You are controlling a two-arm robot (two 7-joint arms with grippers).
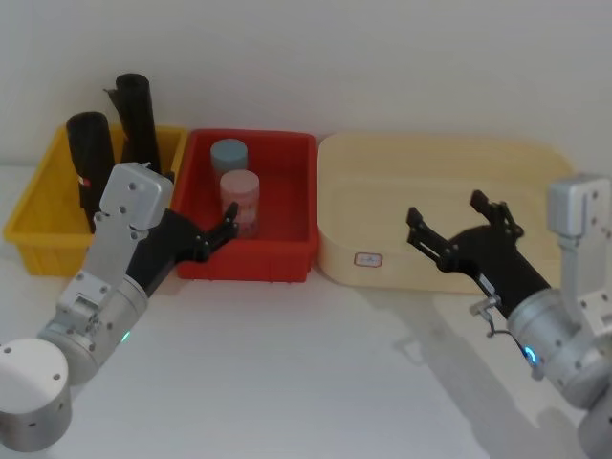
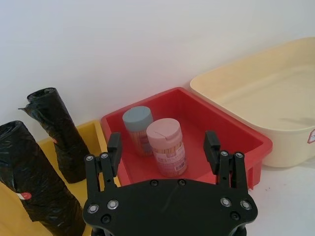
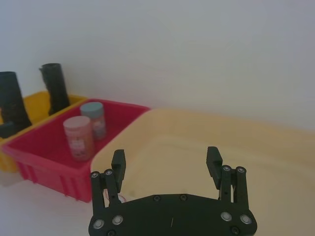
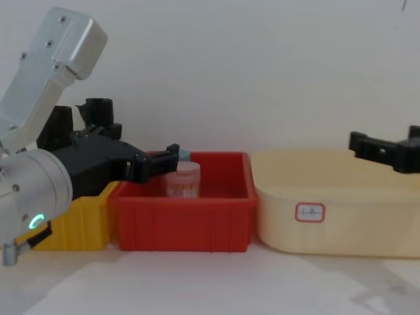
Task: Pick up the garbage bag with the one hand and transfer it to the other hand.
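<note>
Silver and bulky in the foreground, the left arm (image 1: 100, 287), its green ring (image 1: 126, 335) glowing, reaches in from the lower left across the white table (image 1: 306, 382) toward three containers lined up against the wall. The left gripper (image 1: 218, 232) hangs over the near left corner of the red bin (image 1: 287, 260), just beside the yellow bin (image 1: 29, 225). Its fingers are spread wide and hold nothing. In the left wrist view, the pink jar (image 2: 167, 147) stands framed between the two fingers, farther off on the red bin's floor, with the blue-lidded jar (image 2: 138, 129) just behind it.

The garbage bag (image 1: 91, 153) stands upright in the yellow bin, to the left of the gripper and apart from it, its small red mark facing the robot. In the head view the arm's grey link hides the bag's lower part. A second roll (image 1: 139, 115), flared at the top, stands behind the bag, toward the bin's back right corner.

On the right, the right arm (image 1: 564, 349), its blue ring (image 1: 529, 356) lit, holds the right gripper (image 1: 447, 212) above the cream tub (image 1: 535, 163). Its fingers are likewise parted and empty, well apart from the bag. In the chest view its fingertips show just above the tub's rim at the right edge.
</note>
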